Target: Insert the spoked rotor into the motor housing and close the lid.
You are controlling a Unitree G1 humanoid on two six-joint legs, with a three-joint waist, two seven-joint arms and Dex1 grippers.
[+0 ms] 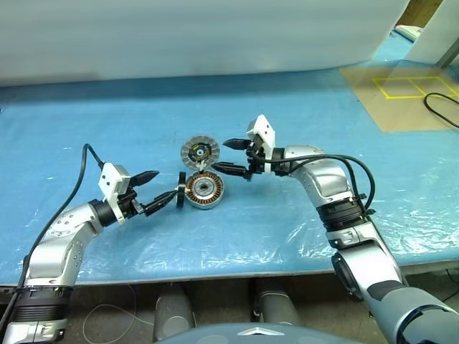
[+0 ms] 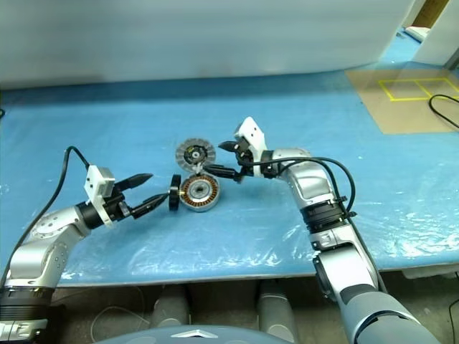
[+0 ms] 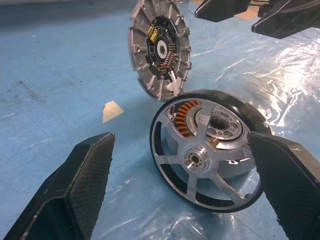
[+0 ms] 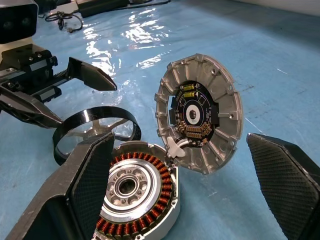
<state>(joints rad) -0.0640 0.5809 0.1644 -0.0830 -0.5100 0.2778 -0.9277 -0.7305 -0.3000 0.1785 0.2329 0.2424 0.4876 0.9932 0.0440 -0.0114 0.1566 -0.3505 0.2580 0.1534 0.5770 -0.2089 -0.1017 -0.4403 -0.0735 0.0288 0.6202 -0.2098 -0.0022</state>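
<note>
Blue plastic sheeting is seen covering the counter (image 1: 301,229), with a white wall behind and a brown patch marked with yellow tape (image 1: 401,87) at the far right. Near the middle of the counter the motor housing (image 1: 204,189) is found lying open, copper-brown windings ringed around a silver centre. Its lid (image 1: 200,152) is hinged at the far edge and stood up nearly vertical, ribbed grey inner face and dark centre turned toward the robot. The spoked rotor (image 3: 207,165), a black rim with silver spokes and hub, is stood on edge against the housing's left side. The left tool (image 1: 153,190) is held wide open, level, its lower finger (image 1: 163,201) just at the rotor's rim; contact cannot be confirmed, and nothing is gripped. The right tool (image 1: 233,156) is likewise spread wide, just right of the lid, holding nothing.
</note>
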